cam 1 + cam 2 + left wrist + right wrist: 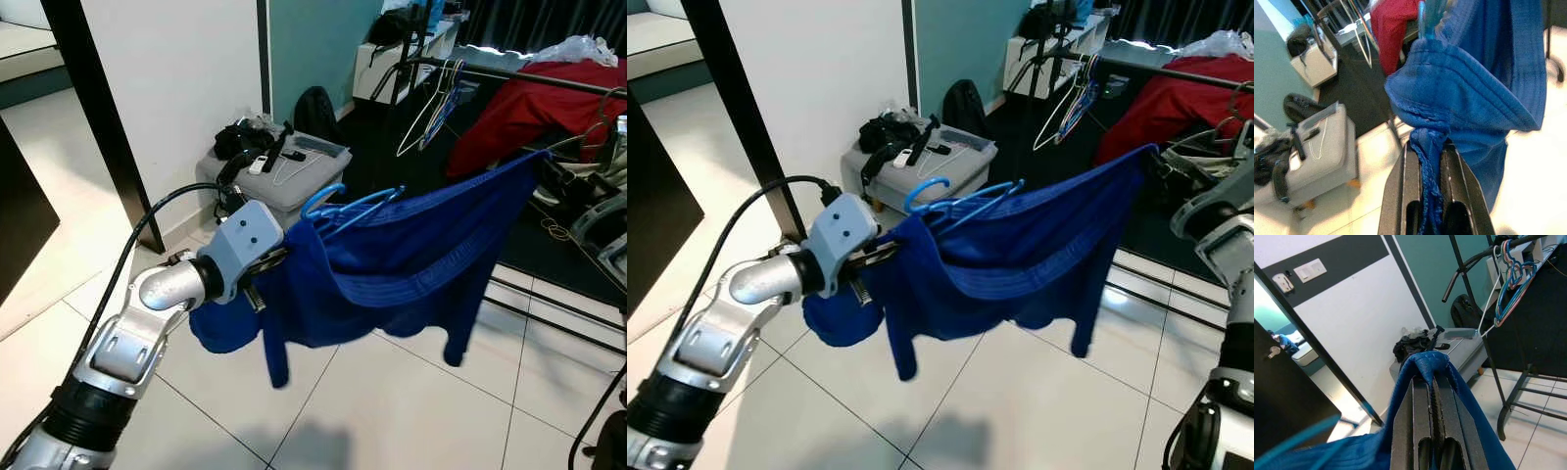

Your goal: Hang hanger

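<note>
One blue hanger (338, 206) sits inside the blue garment (411, 264), its hook poking up out of the collar, and the whole thing hangs in mid-air between my two arms over the tiled floor (392, 401). My left tool (1431, 161) has its fingers pressed together on a bunched fold of the cloth (the wrist camera shows this plainly). My right tool (1431, 391) is likewise pinching the far end of the garment between closed fingers. Behind the garment stands a black clothes rack (509, 73) with several empty hangers (436, 103) and red fabric (549, 103) lying behind it. A grey case (284, 181) rests against the white wall (186, 78).
</note>
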Robot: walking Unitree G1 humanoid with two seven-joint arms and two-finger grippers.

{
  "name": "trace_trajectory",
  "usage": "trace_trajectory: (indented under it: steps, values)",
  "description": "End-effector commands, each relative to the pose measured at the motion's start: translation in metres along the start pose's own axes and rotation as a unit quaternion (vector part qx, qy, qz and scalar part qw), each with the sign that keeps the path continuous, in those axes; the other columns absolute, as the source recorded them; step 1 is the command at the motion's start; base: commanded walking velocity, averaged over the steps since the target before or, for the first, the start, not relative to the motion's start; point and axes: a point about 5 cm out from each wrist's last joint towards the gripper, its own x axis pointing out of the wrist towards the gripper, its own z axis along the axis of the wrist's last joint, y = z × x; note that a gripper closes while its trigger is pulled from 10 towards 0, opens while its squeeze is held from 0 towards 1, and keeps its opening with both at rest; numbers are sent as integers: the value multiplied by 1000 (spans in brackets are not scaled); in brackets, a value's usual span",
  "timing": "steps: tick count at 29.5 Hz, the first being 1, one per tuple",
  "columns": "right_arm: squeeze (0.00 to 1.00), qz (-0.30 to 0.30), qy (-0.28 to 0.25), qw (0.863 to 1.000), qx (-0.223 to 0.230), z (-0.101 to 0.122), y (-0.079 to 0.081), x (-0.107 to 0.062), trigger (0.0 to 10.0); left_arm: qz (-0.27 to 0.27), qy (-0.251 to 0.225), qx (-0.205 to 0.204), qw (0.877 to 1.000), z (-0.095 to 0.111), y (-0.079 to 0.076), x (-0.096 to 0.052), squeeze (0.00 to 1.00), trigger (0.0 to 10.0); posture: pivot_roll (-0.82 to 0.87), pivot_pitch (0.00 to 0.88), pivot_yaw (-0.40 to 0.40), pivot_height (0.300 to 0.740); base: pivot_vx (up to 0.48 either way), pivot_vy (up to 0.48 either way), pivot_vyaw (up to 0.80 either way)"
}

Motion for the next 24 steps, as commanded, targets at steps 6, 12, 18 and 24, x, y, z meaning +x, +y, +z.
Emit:
trace_trajectory:
  steps: [6,12,18,24]
  values:
    - [0,-34,32,999,-24,-7,-9,-2,0,14,-133,-62,989,43,14,-5,0,10000,-82,67,-39,740,0,0,0]
    - [0,-41,31,998,-25,-7,-11,-2,0,-65,-170,-72,981,53,-3,-12,0,10000,-78,63,-41,740,0,0,0]
    - [0,-43,22,999,-25,-2,-11,0,0,-166,-125,-46,977,38,-31,-20,0,10000,-77,56,-43,740,0,0,0]
    - [0,-43,13,999,-27,4,-9,2,0,-228,-34,-11,973,8,-47,-27,0,10000,-81,60,-42,740,0,0,0]
